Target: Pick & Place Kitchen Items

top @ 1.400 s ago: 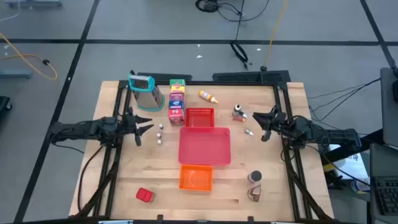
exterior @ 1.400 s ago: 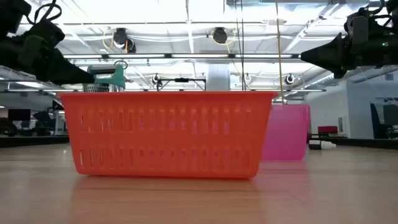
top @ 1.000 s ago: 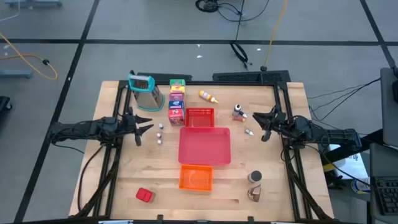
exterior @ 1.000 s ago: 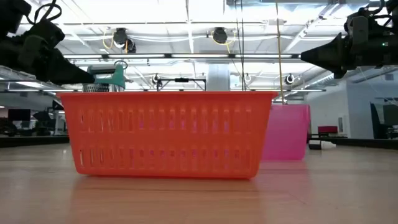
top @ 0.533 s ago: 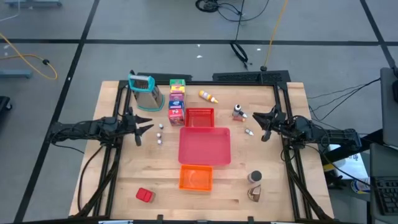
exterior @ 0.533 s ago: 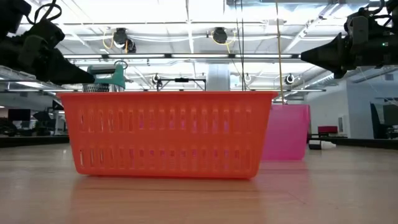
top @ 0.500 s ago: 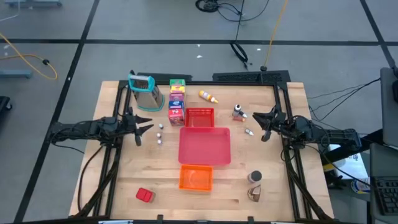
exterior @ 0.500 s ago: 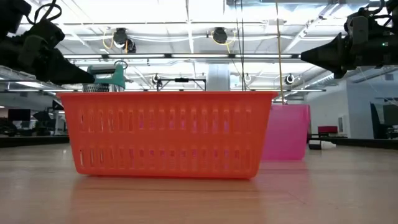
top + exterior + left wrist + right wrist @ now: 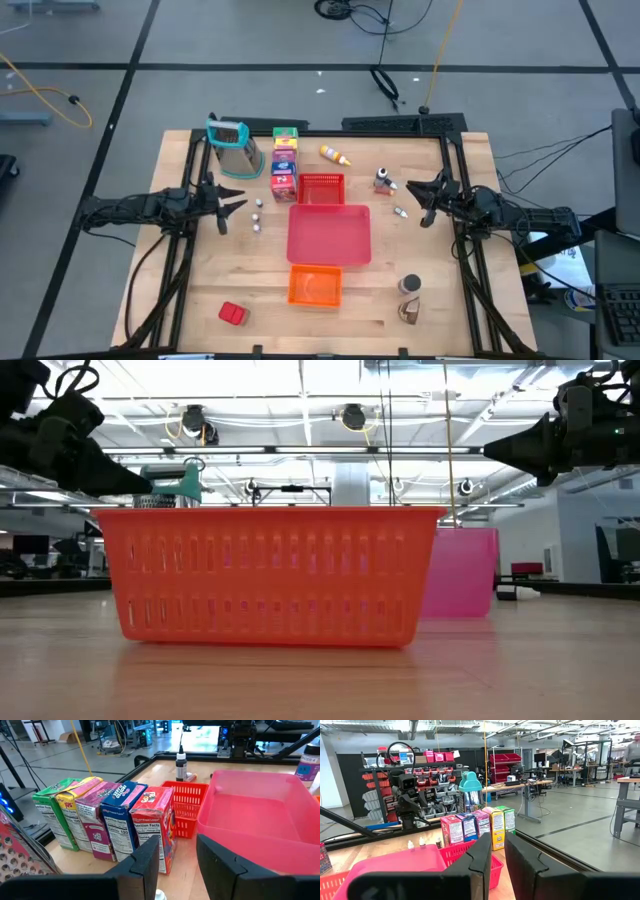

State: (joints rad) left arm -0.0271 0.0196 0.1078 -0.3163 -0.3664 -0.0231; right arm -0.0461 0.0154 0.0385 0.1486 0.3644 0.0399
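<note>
While both arms hang clear of the goods, overall status: work not begun, by my judgement.
Left gripper [image 9: 228,205]: above the table's left edge, beside the small shakers [image 9: 258,213]; fingers parted, nothing between them.
Right gripper [image 9: 418,198]: above the right edge, near the little bottle [image 9: 401,212]; fingers a narrow gap apart, empty.
Food boxes [image 9: 284,160]: upright in a row at the far side, between the grater [image 9: 234,147] and the red basket [image 9: 321,187]; the left wrist view shows green, yellow, purple, blue and red, touching side by side.
Yellow squeeze bottle [image 9: 335,154]: lying on the wood behind the red basket.
Dark-capped jar [image 9: 382,180]: on the wood, right of the red basket.
Red block [image 9: 232,314]: near-left corner, well apart from everything.
Lidded jar [image 9: 409,285] and brown piece [image 9: 408,312]: near-right, close together.
Receptacles: red basket, pink tray [image 9: 329,236] and orange basket [image 9: 315,286] in a line down the middle; nothing shows inside any of them.
Done: no item placed.
Remaining: every item listed above to be picked and placed.
Likely first pick: shakers for the left arm, little bottle for the right, each being nearest.
</note>
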